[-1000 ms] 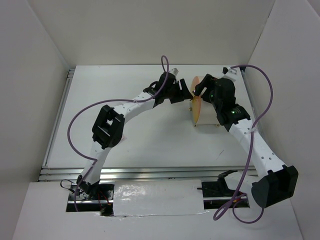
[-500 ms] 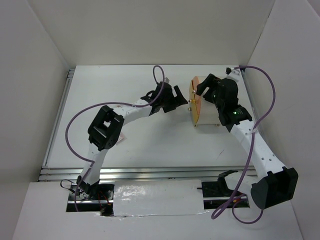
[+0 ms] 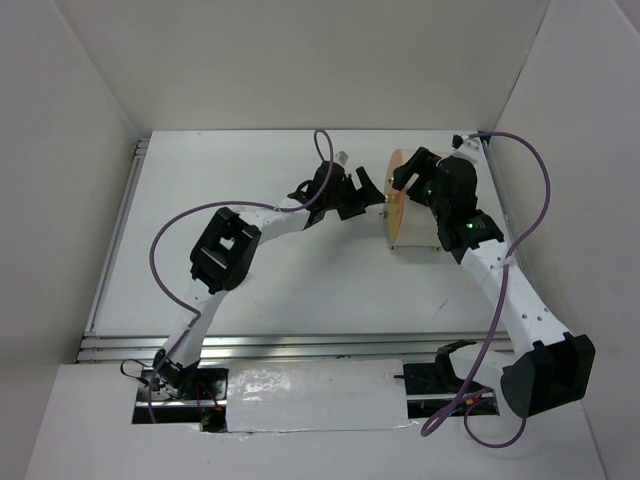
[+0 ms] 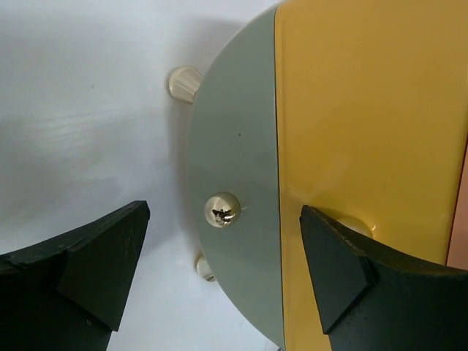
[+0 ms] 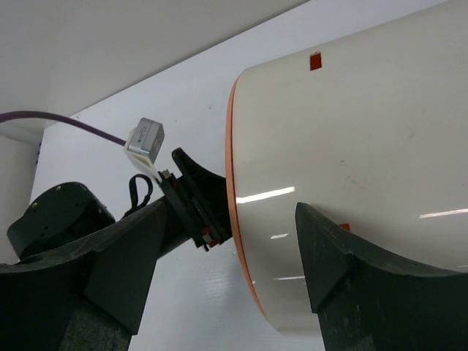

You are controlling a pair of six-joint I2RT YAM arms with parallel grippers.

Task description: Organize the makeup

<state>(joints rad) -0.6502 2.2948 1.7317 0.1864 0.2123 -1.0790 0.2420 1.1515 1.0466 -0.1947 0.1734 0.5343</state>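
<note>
One table (image 3: 280,280) carries everything, and two arms reach across it, the left arm (image 3: 225,250) and the right arm (image 3: 500,285), meeting at its far right part. There stands one container (image 3: 418,228), a cream cylinder lying on its side with an orange-rimmed front turned to the left.

The left gripper (image 4: 225,216) is wide open just before that front. Its two fingers (image 4: 95,270) stand apart on either side of one knob (image 4: 221,210) and touch nothing that shows. The right gripper (image 5: 232,207) is also spread wide. It straddles the orange rim at the top of the front, one finger off the container and the other over its curved wall. Whether either finger touches cannot be told.

Two cream feet (image 4: 184,82) show at the edge of the front, and two small red marks (image 5: 315,61) on the wall.

The makeup cannot be seen in any view. The container's inside is hidden, both wrist views cut its body off, and from above the right arm covers part of it.
</note>
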